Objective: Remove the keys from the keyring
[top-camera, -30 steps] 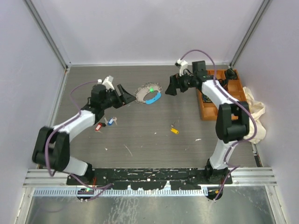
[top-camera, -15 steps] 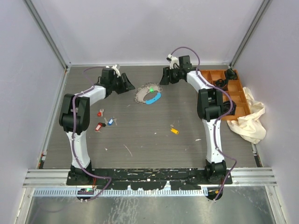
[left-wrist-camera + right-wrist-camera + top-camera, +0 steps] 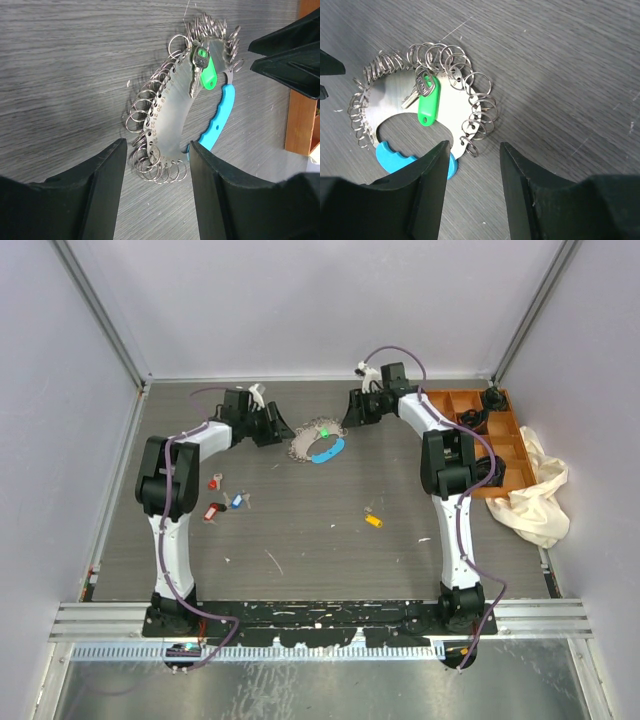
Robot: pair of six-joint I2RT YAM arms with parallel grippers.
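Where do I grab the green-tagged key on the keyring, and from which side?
Grip the green plastic tag, not the thin metal blade beside it. It lies flat on the keyring plate, ring end at the outer rim, free end toward the inner cutout. Come from above on the cutout side, pinching across its narrow width.

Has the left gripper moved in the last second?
Yes. From above, the left gripper has gone toward the back wall, to beside the middle of the keyring.
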